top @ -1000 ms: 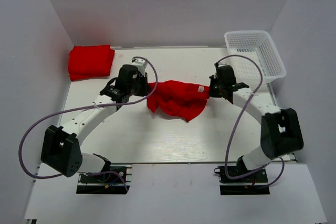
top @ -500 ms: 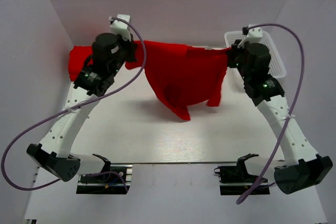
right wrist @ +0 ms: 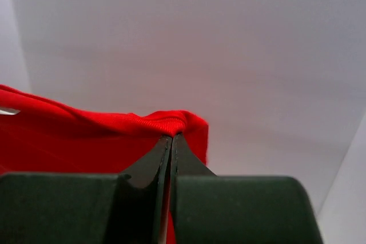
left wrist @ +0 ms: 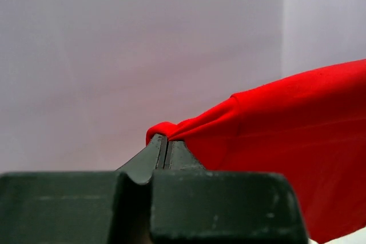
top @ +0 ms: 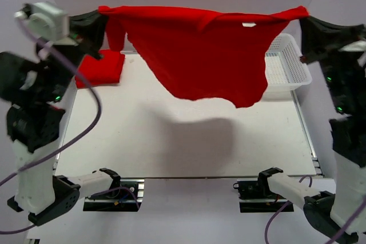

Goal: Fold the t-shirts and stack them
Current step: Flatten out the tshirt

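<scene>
A red t-shirt hangs spread wide in the air, high above the table, its white label near the collar. My left gripper is shut on its left end, which shows as red cloth at the fingertips in the left wrist view. My right gripper is shut on its right end, a bunched red edge in the right wrist view. A folded red t-shirt lies at the table's back left corner, partly hidden by my left arm.
A white mesh basket stands at the back right, partly behind the hanging shirt. The white table lies below, with the shirt's shadow on it. White walls close in the sides and back.
Both arms have risen high and moved apart. The shirt went from hanging bunched and low to hanging stretched between the grippers.
</scene>
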Controlling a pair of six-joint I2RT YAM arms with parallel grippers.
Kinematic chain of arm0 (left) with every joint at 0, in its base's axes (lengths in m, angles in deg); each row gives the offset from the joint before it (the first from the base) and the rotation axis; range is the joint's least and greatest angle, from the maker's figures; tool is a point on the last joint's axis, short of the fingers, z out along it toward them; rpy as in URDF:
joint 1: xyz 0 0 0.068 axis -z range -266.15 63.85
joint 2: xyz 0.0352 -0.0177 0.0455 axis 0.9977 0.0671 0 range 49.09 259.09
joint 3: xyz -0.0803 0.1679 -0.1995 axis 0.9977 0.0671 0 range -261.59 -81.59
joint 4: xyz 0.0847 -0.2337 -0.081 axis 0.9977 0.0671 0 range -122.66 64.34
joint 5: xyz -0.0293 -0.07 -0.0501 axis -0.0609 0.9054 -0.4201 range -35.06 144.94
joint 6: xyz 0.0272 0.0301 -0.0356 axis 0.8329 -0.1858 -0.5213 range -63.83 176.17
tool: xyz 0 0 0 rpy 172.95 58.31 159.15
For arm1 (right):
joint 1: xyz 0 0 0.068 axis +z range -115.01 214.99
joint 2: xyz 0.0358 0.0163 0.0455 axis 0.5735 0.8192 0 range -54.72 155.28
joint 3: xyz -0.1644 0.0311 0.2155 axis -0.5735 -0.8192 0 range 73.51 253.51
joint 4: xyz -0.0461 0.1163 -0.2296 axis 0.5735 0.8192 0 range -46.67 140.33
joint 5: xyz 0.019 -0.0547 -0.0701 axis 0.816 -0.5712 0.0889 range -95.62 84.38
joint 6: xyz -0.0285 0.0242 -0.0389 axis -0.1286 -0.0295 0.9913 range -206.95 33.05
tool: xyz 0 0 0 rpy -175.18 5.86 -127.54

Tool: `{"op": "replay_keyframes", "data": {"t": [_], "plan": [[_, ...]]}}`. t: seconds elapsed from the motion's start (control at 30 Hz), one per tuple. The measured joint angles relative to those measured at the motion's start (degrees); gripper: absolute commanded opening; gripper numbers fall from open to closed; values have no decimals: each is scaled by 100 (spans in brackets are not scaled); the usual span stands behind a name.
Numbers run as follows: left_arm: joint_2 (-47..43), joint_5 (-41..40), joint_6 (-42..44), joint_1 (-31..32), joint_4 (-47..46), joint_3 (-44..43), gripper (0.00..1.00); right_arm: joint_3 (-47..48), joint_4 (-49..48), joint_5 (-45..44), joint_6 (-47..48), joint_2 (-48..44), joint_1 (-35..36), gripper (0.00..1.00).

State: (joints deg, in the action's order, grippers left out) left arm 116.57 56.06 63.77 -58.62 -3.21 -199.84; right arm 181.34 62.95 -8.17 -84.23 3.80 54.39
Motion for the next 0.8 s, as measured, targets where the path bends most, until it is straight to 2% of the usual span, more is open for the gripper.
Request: {"op": "replay_keyframes", "data": {"t": [0.23, 0.43, 0.57, 0.8], "plan": [[-503, 741, 146, -2, 17, -756, 0, 669, -17, 754, 122, -455, 2, 0], [-688, 868, 146, -2, -13, -811, 0, 595, -243, 905, 111, -595, 7, 0], [-662, 385, 144, 4, -221, -229, 0, -57, -555, 590, 103, -595, 11, 0], [-188, -1139, 96, -11, -962, 1836, 0, -2426, -1462, -363, -227, -164, 9, 0]]}}
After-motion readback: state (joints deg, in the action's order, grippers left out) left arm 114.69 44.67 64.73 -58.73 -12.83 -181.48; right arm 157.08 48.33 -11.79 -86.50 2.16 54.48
